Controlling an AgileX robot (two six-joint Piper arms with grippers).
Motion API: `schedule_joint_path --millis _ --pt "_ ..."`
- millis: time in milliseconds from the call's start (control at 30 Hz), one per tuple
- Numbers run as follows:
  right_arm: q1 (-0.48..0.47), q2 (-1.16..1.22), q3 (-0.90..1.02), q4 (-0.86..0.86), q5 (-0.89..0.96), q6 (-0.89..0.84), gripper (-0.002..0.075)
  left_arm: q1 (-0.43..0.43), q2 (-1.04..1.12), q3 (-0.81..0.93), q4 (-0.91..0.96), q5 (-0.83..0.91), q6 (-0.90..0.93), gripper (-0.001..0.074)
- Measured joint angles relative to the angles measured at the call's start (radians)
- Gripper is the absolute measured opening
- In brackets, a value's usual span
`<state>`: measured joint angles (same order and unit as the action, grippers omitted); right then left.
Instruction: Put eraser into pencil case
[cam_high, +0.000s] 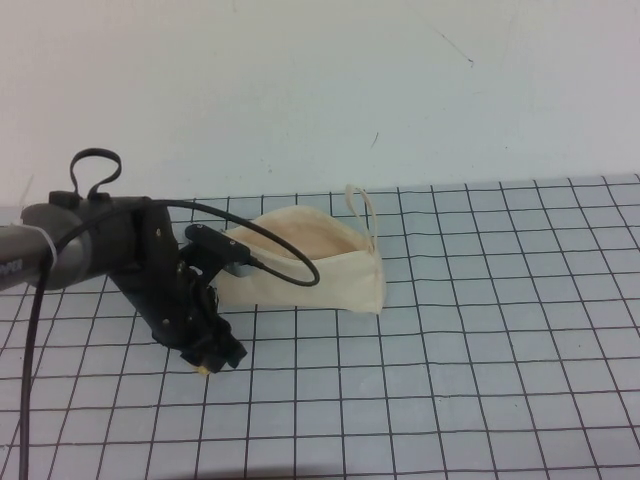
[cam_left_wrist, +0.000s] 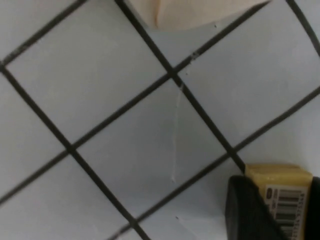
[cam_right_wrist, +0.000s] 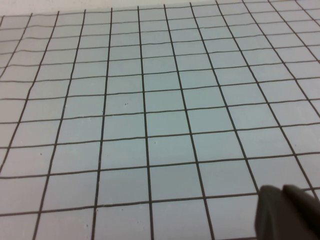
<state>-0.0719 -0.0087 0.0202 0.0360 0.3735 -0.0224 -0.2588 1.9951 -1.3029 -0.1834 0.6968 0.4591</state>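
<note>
My left gripper (cam_high: 213, 357) is down at the grid mat, just in front of the left end of the pencil case (cam_high: 305, 265). It is shut on the eraser (cam_high: 207, 370), a small cream-yellow block. In the left wrist view the eraser (cam_left_wrist: 277, 176) shows its barcode label between the dark fingers (cam_left_wrist: 245, 212) of the left gripper (cam_left_wrist: 282, 202). The cream-white case lies open with its tan lining up and a fabric loop (cam_high: 361, 208) at its right end; one corner of it (cam_left_wrist: 192, 12) shows in the left wrist view. My right gripper (cam_right_wrist: 287, 212) is out of the high view, shut and empty over bare mat.
A white mat with a black grid (cam_high: 480, 350) covers the table. A white wall (cam_high: 320, 90) stands behind it. The left arm's black cable (cam_high: 270, 262) loops across the front of the case.
</note>
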Motion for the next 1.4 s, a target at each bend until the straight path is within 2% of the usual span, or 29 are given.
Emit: schedule_joint_path --millis 133,367,500,700,767,867,933,967,1033,1067,1133,1167,1267,1400 --pt "0.0 0.0 0.0 0.0 0.0 0.0 -0.0001 -0.002 0.001 -0.069 0.004 0.139 -0.038 0.019" --pt "0.0 0.0 0.0 0.0 0.0 0.002 -0.0001 -0.002 -0.065 -0.324 -0.05 0.364 -0.045 0.019" --pt "0.0 0.0 0.0 0.0 0.0 0.002 -0.0001 -0.002 -0.083 -0.458 -0.16 0.32 -0.035 0.019" --pt "0.0 0.0 0.0 0.0 0.0 0.003 -0.0001 -0.002 -0.067 -0.475 -0.245 0.177 0.032 0.0201" --pt "0.0 0.0 0.0 0.0 0.0 0.003 -0.0001 -0.002 -0.051 -0.475 -0.247 0.169 0.044 0.0287" --pt "0.0 0.0 0.0 0.0 0.0 0.003 -0.0001 -0.002 -0.032 -0.475 -0.247 0.167 0.052 0.0496" --pt "0.0 0.0 0.0 0.0 0.0 0.003 -0.0001 -0.002 -0.029 -0.475 -0.247 0.167 0.063 0.0561" --pt "0.0 0.0 0.0 0.0 0.0 0.003 -0.0001 -0.002 -0.029 -0.483 -0.242 0.174 0.063 0.0563" --pt "0.0 0.0 0.0 0.0 0.0 0.003 -0.0001 -0.002 -0.029 -0.511 -0.214 0.206 0.041 0.0501" --pt "0.0 0.0 0.0 0.0 0.0 0.003 -0.0001 -0.004 -0.029 -0.545 -0.177 0.239 0.014 0.0429" --pt "0.0 0.0 0.0 0.0 0.0 0.003 -0.0001 -0.004 -0.029 -0.609 -0.104 0.292 -0.05 0.0228" --pt "0.0 0.0 0.0 0.0 0.0 0.003 -0.0001 -0.004 -0.029 -0.649 -0.059 0.323 -0.076 0.0151" --pt "0.0 0.0 0.0 0.0 0.0 0.003 -0.0001 -0.004 -0.04 -0.757 0.071 0.381 -0.155 0.0046" --pt "0.0 0.0 0.0 0.0 0.0 0.003 -0.0001 -0.004 -0.125 -0.819 0.155 0.396 -0.215 0.0009"
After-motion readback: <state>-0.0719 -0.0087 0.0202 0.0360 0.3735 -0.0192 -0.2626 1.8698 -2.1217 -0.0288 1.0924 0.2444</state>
